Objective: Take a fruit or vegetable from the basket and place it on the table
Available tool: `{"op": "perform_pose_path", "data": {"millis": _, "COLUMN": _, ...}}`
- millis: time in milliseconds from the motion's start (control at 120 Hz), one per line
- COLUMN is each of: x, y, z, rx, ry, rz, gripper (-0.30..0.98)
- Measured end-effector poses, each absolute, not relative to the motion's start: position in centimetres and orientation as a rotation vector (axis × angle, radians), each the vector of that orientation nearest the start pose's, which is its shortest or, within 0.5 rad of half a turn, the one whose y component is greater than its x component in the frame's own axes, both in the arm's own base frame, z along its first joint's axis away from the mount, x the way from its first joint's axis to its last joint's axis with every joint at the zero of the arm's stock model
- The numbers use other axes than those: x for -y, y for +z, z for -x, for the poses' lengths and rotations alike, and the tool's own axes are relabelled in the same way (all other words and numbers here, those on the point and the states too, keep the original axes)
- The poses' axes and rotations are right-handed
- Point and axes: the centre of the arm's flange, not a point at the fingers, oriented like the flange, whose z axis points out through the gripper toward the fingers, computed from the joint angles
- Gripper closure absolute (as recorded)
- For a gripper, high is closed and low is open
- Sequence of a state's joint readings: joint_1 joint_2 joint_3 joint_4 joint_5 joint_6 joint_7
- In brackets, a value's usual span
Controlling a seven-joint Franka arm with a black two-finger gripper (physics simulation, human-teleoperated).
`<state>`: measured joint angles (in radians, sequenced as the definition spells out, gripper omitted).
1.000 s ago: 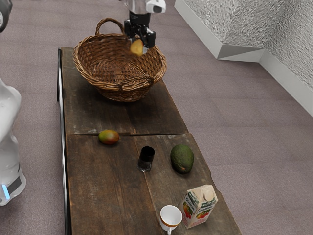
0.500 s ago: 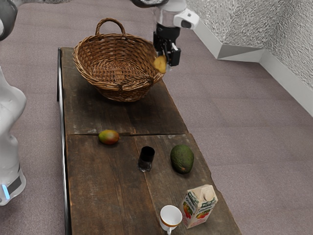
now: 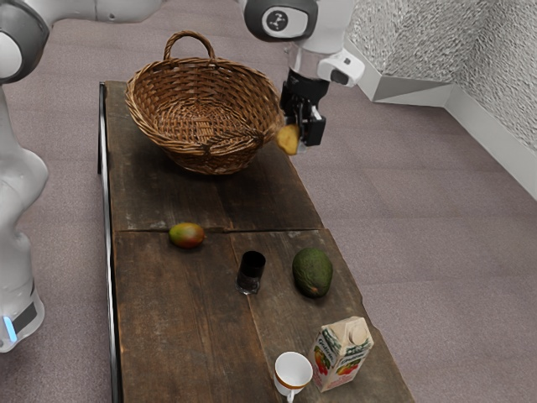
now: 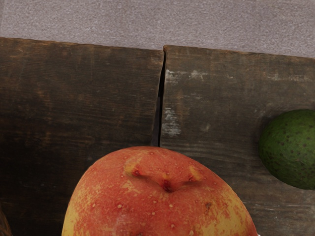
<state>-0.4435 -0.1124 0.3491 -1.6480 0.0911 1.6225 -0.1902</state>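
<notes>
Clock faces as the exterior view lies, 12 at its upper edge, hub on the short dark drinking glass [image 3: 251, 273], unless noted. White jointed robot arm [image 3: 21, 185] stands off at 9 to 10 o'clock. Round brown wicker basket [image 3: 201, 149], tall looped handle, at 11 to 12, upright on the brown plank tabletop [image 3: 168, 327]. Oval green-and-orange mango [image 3: 187, 235] at 10, lying on its side. Glass is upright. Then the task's item: rounded red-and-yellow speckled fruit [image 3: 288, 139], between 12 and 1, up in the air, about 3 o'clock off the basket's middle. Black fingers [image 3: 315, 131] are pinching it. Can't tell from here if it touches the wicker rim. White cup with an orange band [image 3: 293, 374] at 5, plump dark-green avocado [image 3: 312, 273] at 3, white printed juice carton [image 3: 342, 353] at 4.

My read: pick done, transfer in hand, place still to do. Next: shift toward the fruit's 7 o'clock, over solid wood short of the mango, lower till it's resting, then let go. Too near the edge and it could roll off.
</notes>
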Motion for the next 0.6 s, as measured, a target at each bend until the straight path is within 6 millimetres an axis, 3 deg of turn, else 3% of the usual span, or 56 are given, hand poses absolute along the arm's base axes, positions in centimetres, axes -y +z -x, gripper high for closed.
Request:
{"op": "perform_pose_path", "data": {"millis": 258, "x": 3.87, "y": 65.42, "z": -52.17, "rx": 0.116, "ry": -0.143, "rz": 3.107, "gripper": 0.08}}
{"op": "perform_pose_path", "data": {"millis": 600, "x": 3.46, "y": 65.23, "z": -52.16, "rx": 0.122, "ry": -0.131, "rz": 3.106, "gripper": 0.01}}
